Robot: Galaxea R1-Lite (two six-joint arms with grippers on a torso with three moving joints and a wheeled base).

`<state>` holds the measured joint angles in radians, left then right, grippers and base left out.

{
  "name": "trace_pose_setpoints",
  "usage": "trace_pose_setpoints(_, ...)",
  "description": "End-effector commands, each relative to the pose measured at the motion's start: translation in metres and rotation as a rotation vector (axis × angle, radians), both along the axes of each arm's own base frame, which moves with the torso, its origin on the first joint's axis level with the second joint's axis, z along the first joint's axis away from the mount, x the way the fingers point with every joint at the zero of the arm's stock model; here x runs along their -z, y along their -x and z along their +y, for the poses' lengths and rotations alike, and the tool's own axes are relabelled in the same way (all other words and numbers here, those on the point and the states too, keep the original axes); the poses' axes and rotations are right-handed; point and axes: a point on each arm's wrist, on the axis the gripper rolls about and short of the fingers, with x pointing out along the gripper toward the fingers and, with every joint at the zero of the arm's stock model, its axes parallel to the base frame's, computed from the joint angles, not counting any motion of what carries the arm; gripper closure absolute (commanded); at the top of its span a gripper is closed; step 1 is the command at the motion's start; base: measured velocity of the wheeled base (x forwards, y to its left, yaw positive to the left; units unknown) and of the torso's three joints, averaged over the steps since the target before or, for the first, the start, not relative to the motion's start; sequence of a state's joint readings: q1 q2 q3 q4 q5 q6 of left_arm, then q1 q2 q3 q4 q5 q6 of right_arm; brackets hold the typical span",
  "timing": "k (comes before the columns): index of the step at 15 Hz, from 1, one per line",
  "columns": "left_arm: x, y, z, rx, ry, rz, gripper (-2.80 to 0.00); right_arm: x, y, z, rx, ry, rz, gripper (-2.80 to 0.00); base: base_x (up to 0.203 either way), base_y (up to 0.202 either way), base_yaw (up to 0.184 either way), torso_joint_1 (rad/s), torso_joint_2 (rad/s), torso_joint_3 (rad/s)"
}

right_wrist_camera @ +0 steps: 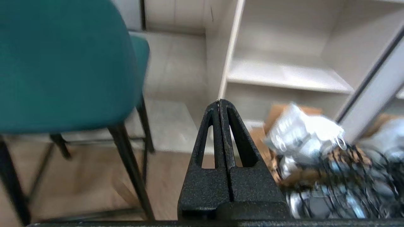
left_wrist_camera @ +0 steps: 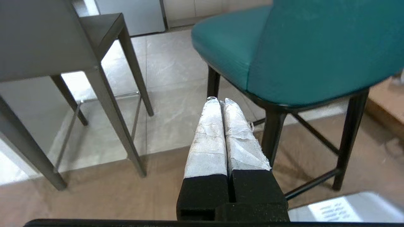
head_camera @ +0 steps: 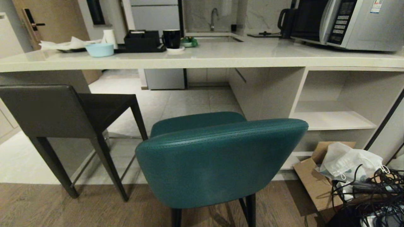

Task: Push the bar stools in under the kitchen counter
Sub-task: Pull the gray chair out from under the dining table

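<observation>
The teal bar stool (head_camera: 221,157) stands right in front of me, its padded back toward me and its seat short of the kitchen counter (head_camera: 202,58). The dark grey bar stool (head_camera: 63,113) stands to its left, its seat reaching under the counter edge. Neither arm shows in the head view. My left gripper (left_wrist_camera: 221,101) is shut and empty, low in the gap between the grey stool (left_wrist_camera: 56,41) and the teal stool (left_wrist_camera: 300,50). My right gripper (right_wrist_camera: 219,101) is shut and empty too, to the right of the teal stool (right_wrist_camera: 63,63), pointing at the white shelving (right_wrist_camera: 284,72).
A cardboard box (head_camera: 315,179) with a white bag and a tangle of black cables (head_camera: 375,195) sits on the floor at the right. On the counter stand a microwave (head_camera: 347,22), a black mug (head_camera: 171,38), a blue bowl (head_camera: 99,49) and a black tray.
</observation>
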<state>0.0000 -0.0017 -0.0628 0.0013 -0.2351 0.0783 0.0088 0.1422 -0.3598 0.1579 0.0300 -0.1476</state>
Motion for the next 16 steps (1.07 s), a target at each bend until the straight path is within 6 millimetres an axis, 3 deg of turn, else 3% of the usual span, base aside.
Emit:
trace_pose_setpoints(1,0.004,-0.001,0.0,-0.007,0.019,0.019,0.0,0.057,-0.005,0.0,0.019,0.027,0.026,0.0,0.0,0.0,0.0,0.0,0.0,0.0)
trace_pose_setpoints(3,0.008,-0.003,0.002,-0.083,0.03,0.031,0.0,0.086,-0.017,0.0,0.013,0.029,0.076,0.0,0.0,0.0,0.0,0.0,0.0,0.0)
trace_pose_setpoints(4,0.009,-0.003,0.002,-0.105,0.045,0.036,0.0,0.089,-0.018,0.0,0.008,0.008,0.084,0.0,0.0,0.0,0.0,0.0,0.0,0.0)
trace_pose_setpoints(8,0.009,-0.004,0.003,-0.121,0.08,0.045,0.0,0.085,-0.017,0.0,0.034,-0.114,0.065,0.0,0.0,0.0,0.0,0.0,0.0,0.0)
trace_pose_setpoints(11,0.009,-0.004,0.003,-0.119,0.092,0.046,0.0,0.085,-0.018,0.001,-0.003,-0.035,0.067,0.0,0.0,0.0,0.0,0.0,0.0,0.0)
trace_pose_setpoints(16,0.009,-0.004,0.003,-0.122,0.103,0.049,0.0,0.085,-0.018,0.0,0.019,-0.1,0.067,0.0,0.0,0.0,0.0,0.0,0.0,0.0)
